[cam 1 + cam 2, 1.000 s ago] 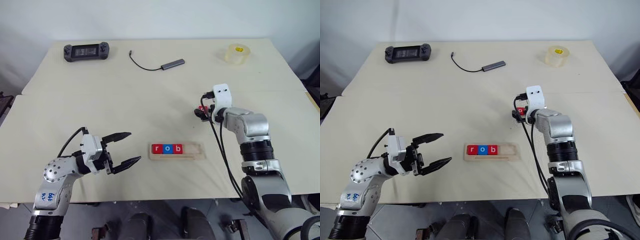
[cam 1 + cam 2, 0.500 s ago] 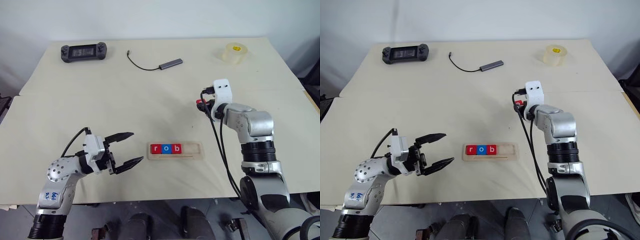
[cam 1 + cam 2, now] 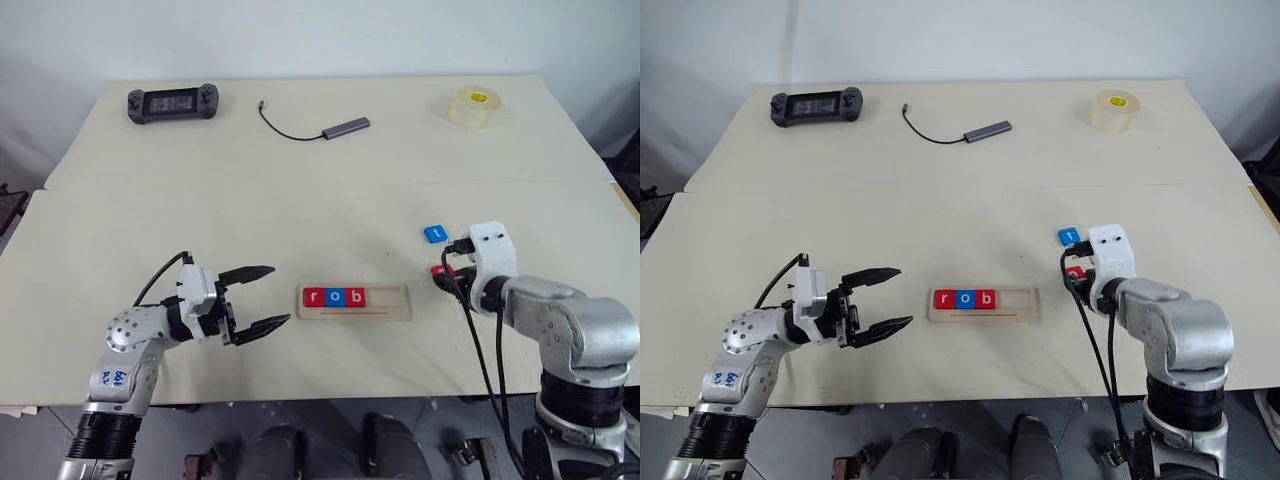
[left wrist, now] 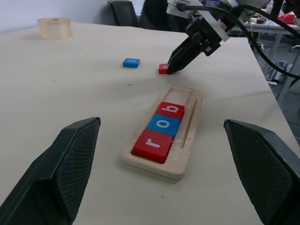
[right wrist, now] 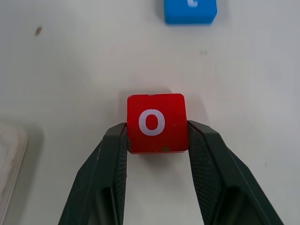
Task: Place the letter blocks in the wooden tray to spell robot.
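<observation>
R pincer (image 5: 157, 140) clamped on red o block (image 5: 156, 123), one finger on each side of it, letter facing up; block sits low over bare bench (image 3: 300, 200), just R of the tray's near end. In L wrist view the black fingers (image 4: 185, 49) angle down w/ the red block at their tips, close to the bench top; can't tell if it touches. Blue t block (image 3: 434, 234) lies flat on bench just beyond the held block, apart from it. L pincer (image 3: 262, 297) wide open, holding nothing, fingers level & pointing toward the tray from its L side, w/ a gap between them. Tray (image 3: 392, 300) lies flat at bench centre-front, between the two pincers. Inside it, 3 blocks side by side & touching: red r (image 3: 315, 296), blue o (image 3: 335, 296), red b (image 3: 354, 296), filling the L part of slot; R part of slot bare. Farther off at the back of bench: black handheld console (image 3: 172, 103) at L, grey adapter w/ black cable (image 3: 345, 127) mid, roll of clear tape (image 3: 473, 107) at R, all well apart from tray.
</observation>
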